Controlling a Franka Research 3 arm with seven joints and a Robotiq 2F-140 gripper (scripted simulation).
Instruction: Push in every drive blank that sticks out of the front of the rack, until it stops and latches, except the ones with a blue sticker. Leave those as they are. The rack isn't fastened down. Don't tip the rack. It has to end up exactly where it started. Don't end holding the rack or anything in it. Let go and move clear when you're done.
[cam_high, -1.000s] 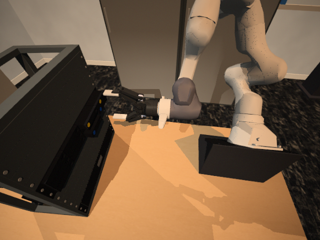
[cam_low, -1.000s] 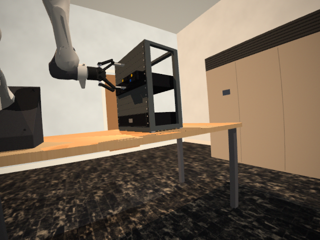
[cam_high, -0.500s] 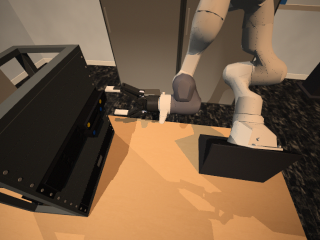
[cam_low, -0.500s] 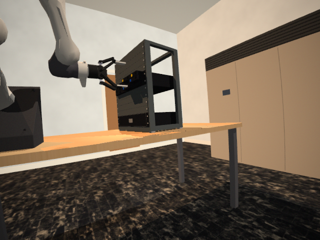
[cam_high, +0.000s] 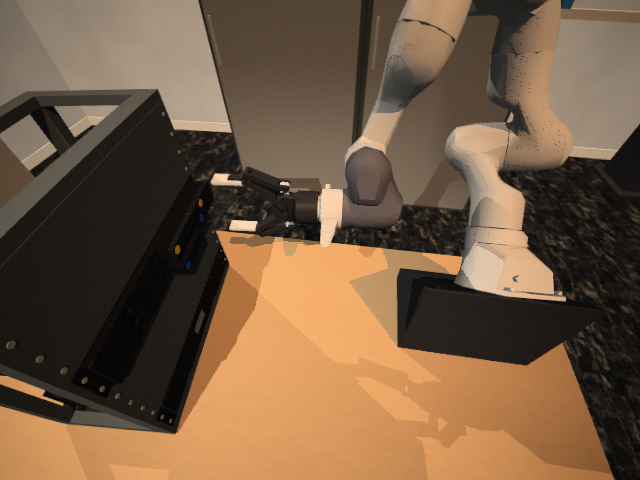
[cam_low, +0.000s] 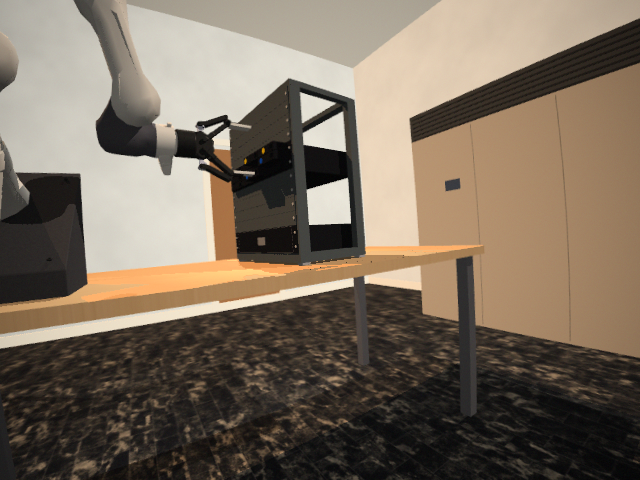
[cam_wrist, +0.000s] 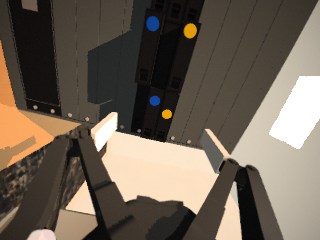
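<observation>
The black rack (cam_high: 77, 206) (cam_low: 294, 170) (cam_wrist: 240, 65) stands at the left end of the wooden table (cam_high: 336, 403) (cam_low: 170, 284). A bay in its front holds more than four dark drive blanks. Two carry yellow stickers (cam_high: 200, 202) (cam_high: 177, 250) (cam_wrist: 190, 30) (cam_wrist: 167, 114) and two carry blue stickers (cam_high: 201, 218) (cam_high: 188, 265) (cam_wrist: 152, 23) (cam_wrist: 155, 100). The stickered blanks stand out a little from the rack front; I cannot tell which one stands out farthest. My gripper (cam_high: 231, 202) (cam_low: 245, 149) (cam_wrist: 160, 128) is open and empty. It points level at the rack front, close before the blanks, and touches nothing.
The robot's black base block (cam_high: 480, 320) (cam_low: 36, 237) sits on the table to the right. The table's back edge runs just below the gripper. A tall brown cabinet (cam_high: 289, 77) stands behind. A dark recessed panel (cam_high: 129, 320) fills the rack's lower front.
</observation>
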